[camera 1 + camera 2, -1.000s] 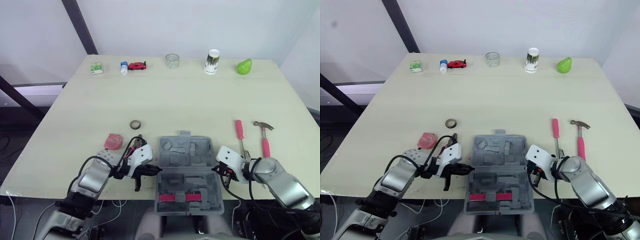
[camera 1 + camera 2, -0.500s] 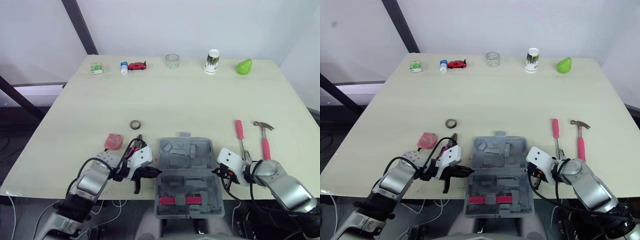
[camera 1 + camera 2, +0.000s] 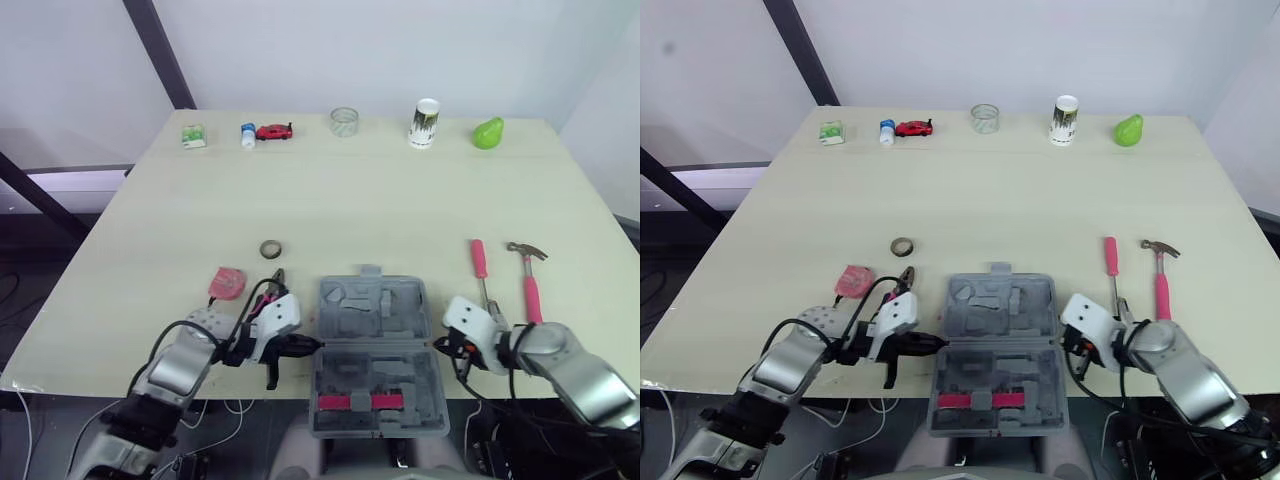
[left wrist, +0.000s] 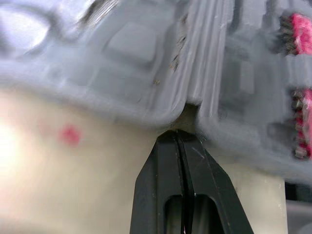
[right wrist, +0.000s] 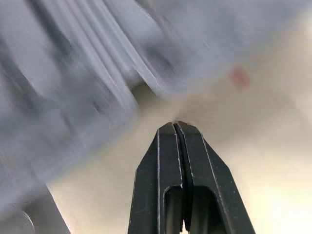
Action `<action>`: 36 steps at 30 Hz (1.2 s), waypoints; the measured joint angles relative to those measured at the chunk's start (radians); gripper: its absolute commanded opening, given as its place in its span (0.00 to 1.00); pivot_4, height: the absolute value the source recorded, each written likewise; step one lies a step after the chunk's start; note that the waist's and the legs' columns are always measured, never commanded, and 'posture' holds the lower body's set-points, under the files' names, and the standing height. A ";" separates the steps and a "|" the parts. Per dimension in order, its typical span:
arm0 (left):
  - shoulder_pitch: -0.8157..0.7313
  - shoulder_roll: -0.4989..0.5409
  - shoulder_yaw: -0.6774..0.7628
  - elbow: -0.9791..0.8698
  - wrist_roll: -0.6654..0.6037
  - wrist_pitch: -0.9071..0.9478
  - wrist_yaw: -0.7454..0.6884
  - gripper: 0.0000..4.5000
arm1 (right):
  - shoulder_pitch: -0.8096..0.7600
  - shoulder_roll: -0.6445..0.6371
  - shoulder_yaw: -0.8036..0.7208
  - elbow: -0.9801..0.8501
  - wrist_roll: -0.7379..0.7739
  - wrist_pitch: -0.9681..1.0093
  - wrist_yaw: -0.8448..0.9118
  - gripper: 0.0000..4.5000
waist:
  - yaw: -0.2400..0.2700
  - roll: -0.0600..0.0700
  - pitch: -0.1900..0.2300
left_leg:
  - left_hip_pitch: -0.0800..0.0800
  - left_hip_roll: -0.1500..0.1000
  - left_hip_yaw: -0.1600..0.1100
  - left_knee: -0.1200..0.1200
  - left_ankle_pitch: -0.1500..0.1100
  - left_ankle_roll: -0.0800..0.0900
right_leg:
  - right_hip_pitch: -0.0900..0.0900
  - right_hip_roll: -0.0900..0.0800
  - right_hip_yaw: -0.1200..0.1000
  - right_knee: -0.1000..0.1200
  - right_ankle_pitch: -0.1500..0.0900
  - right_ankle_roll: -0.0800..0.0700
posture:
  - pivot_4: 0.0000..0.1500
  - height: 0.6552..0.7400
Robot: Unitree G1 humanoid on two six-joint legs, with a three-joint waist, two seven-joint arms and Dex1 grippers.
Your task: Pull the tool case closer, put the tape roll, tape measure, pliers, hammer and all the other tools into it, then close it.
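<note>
**Case between shut jaws**

The open case point(image 3: 372, 312) lies between the two jaws, each pressed shut and empty. Wrist views show both tips at its hinge seam. The eye views show pliers point(image 3: 279, 274) beside the left jaws

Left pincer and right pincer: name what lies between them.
The open tool case, with the left pincer shut at one end of its hinge and the right pincer shut by the other; the left eye view shows it.
</note>
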 measured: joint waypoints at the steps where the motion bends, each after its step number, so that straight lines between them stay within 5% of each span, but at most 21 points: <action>1: 0.014 0.007 0.027 -0.001 -0.017 0.002 0.005 0.01 | 0.022 -0.005 -0.043 0.000 0.008 -0.010 -0.005 0.00 | 0.000 0.000 0.000 | 0.000 0.000 0.000 0.000 0.000 0.000 | 0.000 0.000 0.000 0.000 0.000 0.000 | 1.00 1.00; 5: 0.085 -0.032 0.218 -0.084 -0.189 0.019 0.046 0.01 | 0.131 0.119 -0.300 -0.005 0.101 -0.235 -0.043 0.00 | 0.001 0.001 0.000 | 0.000 0.002 0.000 0.000 0.000 0.000 | 0.000 -0.001 0.000 0.000 0.000 0.000 | 1.00 1.00; 14: 0.083 -0.245 0.435 -0.137 -0.347 0.017 0.339 0.01 | 0.133 0.315 -0.509 0.034 0.327 -0.495 -0.045 0.00 | 0.001 0.002 0.000 | 0.001 0.000 0.000 0.000 0.000 0.000 | 0.001 -0.002 0.000 0.001 0.000 0.000 | 1.00 1.00; 17: 0.117 -0.238 0.467 -0.154 -0.398 0.019 0.325 0.20 | 0.141 0.311 -0.514 0.042 0.349 -0.537 -0.014 0.19 | -0.003 0.002 0.000 | 0.002 0.001 0.000 0.000 0.000 0.000 | 0.001 -0.002 0.000 0.001 0.000 0.000 | 1.00 1.00; 24: 0.343 -0.175 0.595 -0.168 -0.467 -0.007 0.236 0.94 | 0.351 0.230 -0.621 0.064 0.373 -0.673 0.117 0.96 | 0.007 0.005 -0.002 | 0.003 0.000 0.002 -0.001 0.000 0.000 | 0.002 -0.002 0.001 -0.001 0.000 0.000 | 1.00 1.00; 29: 0.557 -0.147 0.730 -0.127 -0.469 -0.040 0.180 0.99 | 0.594 0.224 -0.826 0.129 0.432 -0.739 0.210 1.00 | 0.006 0.005 -0.001 | 0.014 0.002 0.009 -0.007 0.000 0.000 | 0.009 -0.004 0.005 -0.004 -0.004 -0.005 | 1.00 1.00; 36: 0.613 -0.137 0.765 -0.061 -0.447 -0.080 0.167 0.99 | 0.675 0.239 -0.909 0.260 0.458 -0.818 0.277 1.00 | 0.000 0.005 -0.002 | 0.022 0.008 0.012 -0.008 -0.001 -0.001 | 0.014 -0.007 0.011 -0.006 -0.008 -0.002 | 1.00 1.00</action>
